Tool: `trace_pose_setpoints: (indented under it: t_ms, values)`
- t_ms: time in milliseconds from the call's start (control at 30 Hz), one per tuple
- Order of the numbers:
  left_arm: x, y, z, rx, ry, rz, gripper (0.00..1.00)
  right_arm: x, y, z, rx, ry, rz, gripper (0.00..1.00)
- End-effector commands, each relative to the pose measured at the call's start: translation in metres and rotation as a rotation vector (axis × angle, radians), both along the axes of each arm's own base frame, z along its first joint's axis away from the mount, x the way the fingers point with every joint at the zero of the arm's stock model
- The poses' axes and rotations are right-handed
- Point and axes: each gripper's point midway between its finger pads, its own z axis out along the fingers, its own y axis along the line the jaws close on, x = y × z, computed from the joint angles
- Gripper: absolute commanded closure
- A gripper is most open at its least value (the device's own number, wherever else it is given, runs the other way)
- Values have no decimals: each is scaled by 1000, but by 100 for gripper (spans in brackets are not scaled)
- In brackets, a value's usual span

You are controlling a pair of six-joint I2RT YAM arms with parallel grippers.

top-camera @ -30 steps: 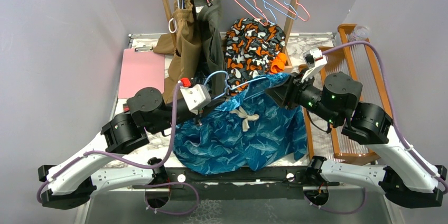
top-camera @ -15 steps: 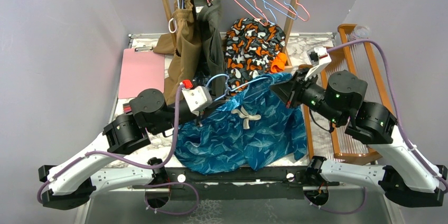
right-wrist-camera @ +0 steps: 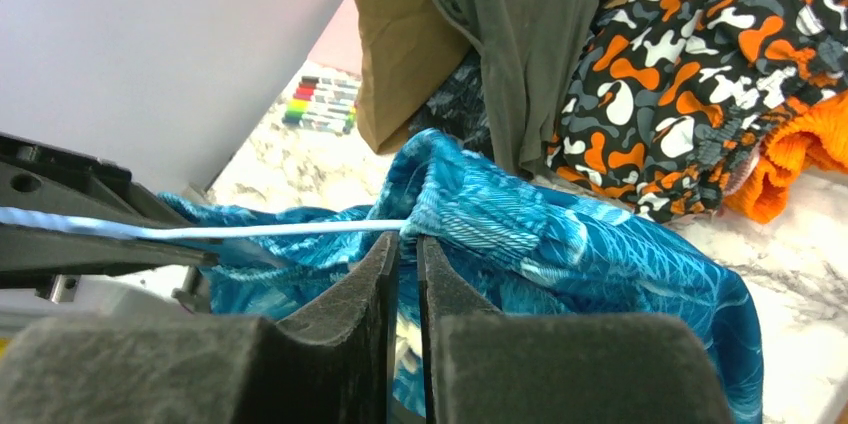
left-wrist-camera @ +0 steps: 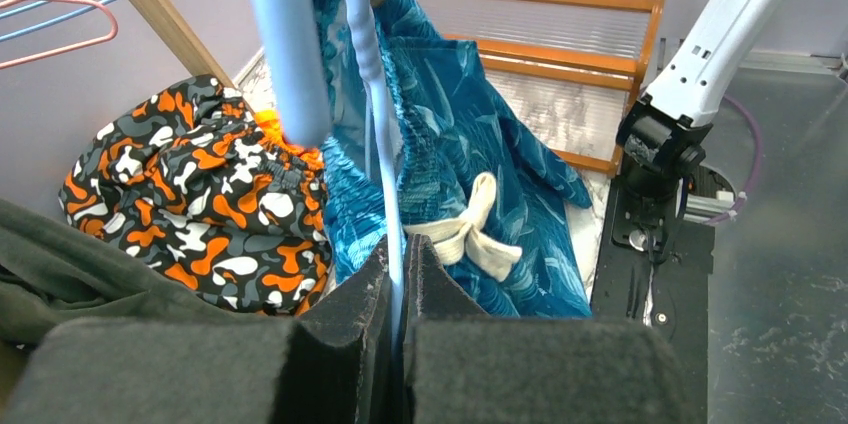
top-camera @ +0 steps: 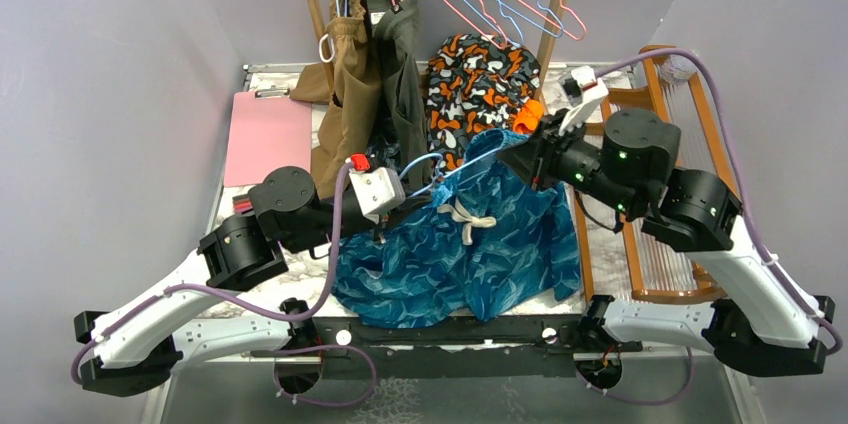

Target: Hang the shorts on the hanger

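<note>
Teal-blue shorts (top-camera: 470,244) in right pincer (right-wrist-camera: 407,242), hanger (left-wrist-camera: 370,84) in left pincer (left-wrist-camera: 397,279).

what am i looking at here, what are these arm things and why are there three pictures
Two robot arms are bolted to the near edge of a table. One picture looks down from above; the other two come from cameras on each wrist. The left end effector pinches a light-blue wire hanger. The right end effector is closed on the waistband of the teal shorts, which mostly lie on the table. Around them are a blotchy orange garment, a pink clipboard and a wooden rack.
</note>
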Motion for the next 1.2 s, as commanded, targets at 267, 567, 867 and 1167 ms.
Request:
trace_pose_setpoints:
  t_ms: [267,567,867,1167]
  values:
    - [-22,12,32,-87,-56,-83,100,-45,5,32,-58,-115,302,44]
    - [-50,11,27,-62,-34,-230,100,-95,4,73,-22,-351,595,36]
    - [-60,-10,22,-28,16,-336,100,-118,35,55,-17,-421,858,36]
    - [-58,-27,31,-15,7,-382,100,-117,53,33,-16,-408,925,37]
